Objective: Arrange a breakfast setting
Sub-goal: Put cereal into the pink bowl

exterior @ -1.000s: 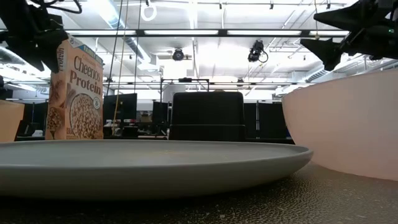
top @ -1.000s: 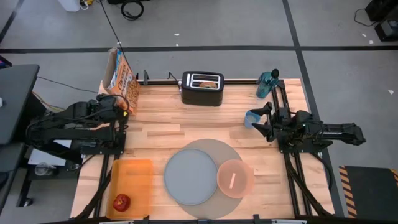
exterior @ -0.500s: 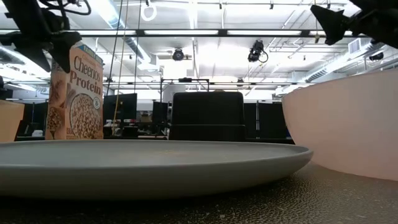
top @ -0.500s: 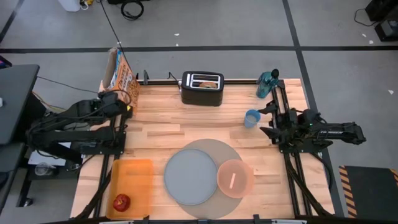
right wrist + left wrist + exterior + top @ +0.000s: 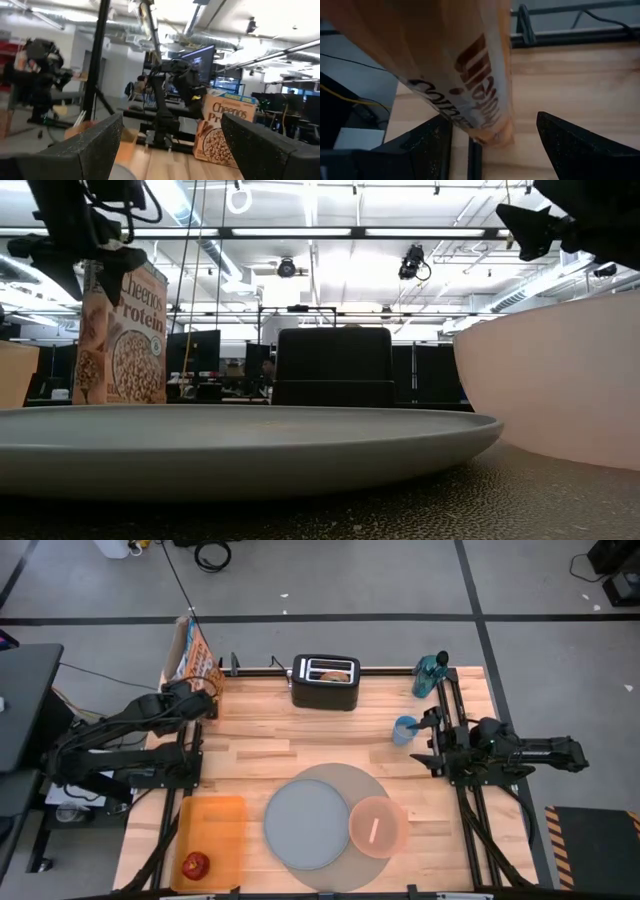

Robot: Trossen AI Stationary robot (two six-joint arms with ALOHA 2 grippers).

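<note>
Mat [image 5: 375, 780] at the worktop's [image 5: 260, 755] near middle, plate [image 5: 305, 823] and bowl [image 5: 377, 826] on it, spoon [image 5: 374, 829] in bowl, tray [image 5: 213, 825] left with apple [image 5: 195, 864], toaster [image 5: 325, 682] behind, cereal box [image 5: 195, 660] far left, cup [image 5: 404, 729] right

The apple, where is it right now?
In the high view the red apple sits at the near end of the flat orange tray, at the table's front-left corner, left of the grey plate.
</note>
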